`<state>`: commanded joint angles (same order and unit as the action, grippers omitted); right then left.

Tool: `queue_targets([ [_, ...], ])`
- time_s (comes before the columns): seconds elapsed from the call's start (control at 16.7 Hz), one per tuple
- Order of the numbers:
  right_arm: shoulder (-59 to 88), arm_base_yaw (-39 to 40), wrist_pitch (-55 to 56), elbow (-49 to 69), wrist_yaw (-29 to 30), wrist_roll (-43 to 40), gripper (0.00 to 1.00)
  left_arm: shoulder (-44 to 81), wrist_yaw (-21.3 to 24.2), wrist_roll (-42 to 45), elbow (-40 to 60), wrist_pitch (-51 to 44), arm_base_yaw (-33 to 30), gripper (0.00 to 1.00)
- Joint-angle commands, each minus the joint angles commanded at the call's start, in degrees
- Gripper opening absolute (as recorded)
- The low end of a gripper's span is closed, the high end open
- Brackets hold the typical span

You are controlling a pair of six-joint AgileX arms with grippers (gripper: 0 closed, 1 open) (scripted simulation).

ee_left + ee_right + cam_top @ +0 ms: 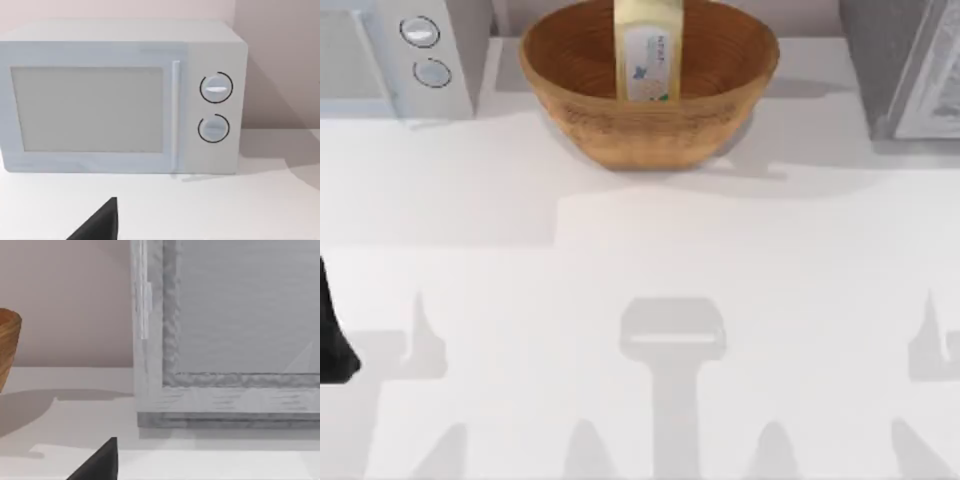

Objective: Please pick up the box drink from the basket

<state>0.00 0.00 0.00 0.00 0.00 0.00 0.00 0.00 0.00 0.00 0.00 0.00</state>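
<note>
Reach not begun; box drink (647, 50) untouched, standing upright inside wicker basket (570, 60) at counter's (640, 260) far middle, top cut off by top view's edge. Microwave (120, 97) with two knobs far left, grey appliance (225, 330) far right. Left arm (332, 335) parked at near left edge. Dark fingertip (100, 222) low in each wrist view; cannot tell how wide either pair of jaws stands, nothing seen held. My judgement, next: bring one arm forward over basket rim, descend around carton sides. Label: small blue-green print, unreadable.
</note>
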Motion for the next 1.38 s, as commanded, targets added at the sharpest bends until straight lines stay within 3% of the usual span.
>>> queue_targets([
  [0.24,0.0,0.0,0.0,0.0,0.0,0.0,1.00,1.7,-0.4,-0.2,0.7,0.5,-0.5,1.00],
  [0.54,0.0,0.0,0.0,0.0,0.0,0.0,1.00,15.5,-4.0,-0.9,8.2,6.3,-4.5,1.00],
  [1.38,0.0,0.0,0.0,0.0,0.0,0.0,1.00,90.5,-25.2,-0.5,51.9,39.8,-26.9,1.00],
])
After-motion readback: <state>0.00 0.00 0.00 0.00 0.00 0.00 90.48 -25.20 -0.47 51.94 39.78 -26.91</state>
